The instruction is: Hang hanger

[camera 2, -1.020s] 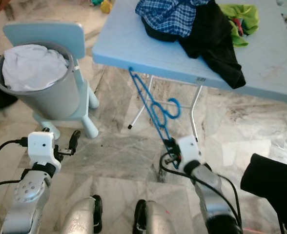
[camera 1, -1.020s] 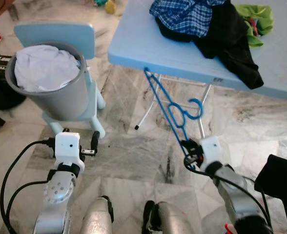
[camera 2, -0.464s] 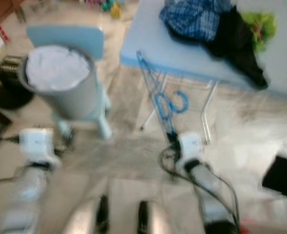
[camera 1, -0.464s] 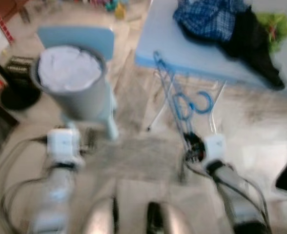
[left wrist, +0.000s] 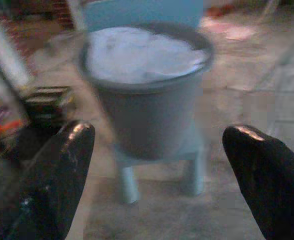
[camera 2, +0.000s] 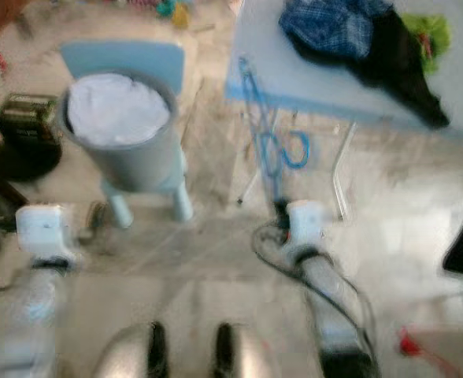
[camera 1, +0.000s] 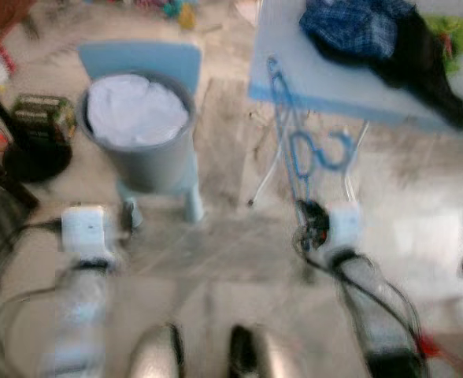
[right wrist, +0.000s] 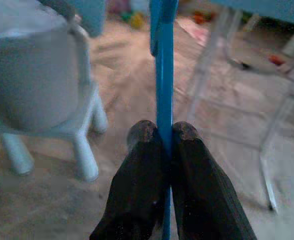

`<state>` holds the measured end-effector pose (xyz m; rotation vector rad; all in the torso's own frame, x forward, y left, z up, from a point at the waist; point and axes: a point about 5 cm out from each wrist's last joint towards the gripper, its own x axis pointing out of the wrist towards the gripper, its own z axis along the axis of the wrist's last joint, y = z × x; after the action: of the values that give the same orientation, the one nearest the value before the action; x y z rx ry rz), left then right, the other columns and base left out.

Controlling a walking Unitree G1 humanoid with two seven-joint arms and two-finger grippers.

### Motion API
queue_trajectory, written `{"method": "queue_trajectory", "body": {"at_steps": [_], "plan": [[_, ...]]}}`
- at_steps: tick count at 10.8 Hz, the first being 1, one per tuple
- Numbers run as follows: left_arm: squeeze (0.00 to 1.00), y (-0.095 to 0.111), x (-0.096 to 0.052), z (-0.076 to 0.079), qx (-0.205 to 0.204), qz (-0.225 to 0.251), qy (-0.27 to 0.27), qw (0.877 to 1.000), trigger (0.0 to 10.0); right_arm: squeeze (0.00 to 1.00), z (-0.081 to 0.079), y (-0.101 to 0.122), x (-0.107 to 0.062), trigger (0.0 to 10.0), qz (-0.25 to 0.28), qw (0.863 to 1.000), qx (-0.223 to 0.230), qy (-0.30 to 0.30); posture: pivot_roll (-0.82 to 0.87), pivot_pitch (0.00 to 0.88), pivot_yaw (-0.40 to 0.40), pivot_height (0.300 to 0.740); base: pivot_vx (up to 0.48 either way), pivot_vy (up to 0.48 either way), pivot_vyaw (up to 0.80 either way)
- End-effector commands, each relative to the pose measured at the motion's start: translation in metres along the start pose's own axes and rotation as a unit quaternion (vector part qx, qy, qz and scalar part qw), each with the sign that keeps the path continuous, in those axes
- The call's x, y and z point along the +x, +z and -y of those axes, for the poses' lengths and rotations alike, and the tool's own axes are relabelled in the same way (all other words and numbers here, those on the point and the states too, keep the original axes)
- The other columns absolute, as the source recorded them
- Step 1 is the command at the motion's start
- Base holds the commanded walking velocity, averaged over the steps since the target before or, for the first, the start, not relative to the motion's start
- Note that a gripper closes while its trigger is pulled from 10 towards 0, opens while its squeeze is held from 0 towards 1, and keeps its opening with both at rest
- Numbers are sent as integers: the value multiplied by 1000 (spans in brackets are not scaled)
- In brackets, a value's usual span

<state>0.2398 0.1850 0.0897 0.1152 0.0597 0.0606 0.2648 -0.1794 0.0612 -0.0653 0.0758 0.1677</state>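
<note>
Right hand (right wrist: 166, 137) pinches blue hanger (camera 1: 298, 150), blurred; left hand (left wrist: 157, 150) spread wide, empty, facing bucket (left wrist: 147, 115).

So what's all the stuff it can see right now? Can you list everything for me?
hanger: one, blue, held up in front of the table edge
table: one, light blue, far right
clothes: a heap, blue check, black and green, on the table
bucket: one, grey, full of white cloth, on the chair
chair: one, light blue, far left, under and behind the bucket
floor: pale marble
dark box: one, on the floor left of the bucket
left gripper: black fingers open, pointing at the bucket
right gripper: black fingers shut on the hanger
</note>
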Motion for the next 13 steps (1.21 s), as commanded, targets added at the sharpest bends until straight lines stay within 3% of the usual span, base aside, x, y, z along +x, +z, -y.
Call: {"method": "queue_trajectory", "body": {"at_steps": [1,6,13], "plan": [[0,3,0,-5,14,7,8,1000,10000,0,0,7,2,10000,17,1000,-1,-4,122,217,-92,740,0,480,-619],[0,15,2,-5,14,52,-13,998,10000,0,-2,30,10,10000,51,999,2,-4,118,226,-94,740,0,65,0],[0,23,4,-4,12,72,-16,997,10000,0,-11,42,21,10000,66,998,7,8,123,223,-95,740,319,0,0]]}}
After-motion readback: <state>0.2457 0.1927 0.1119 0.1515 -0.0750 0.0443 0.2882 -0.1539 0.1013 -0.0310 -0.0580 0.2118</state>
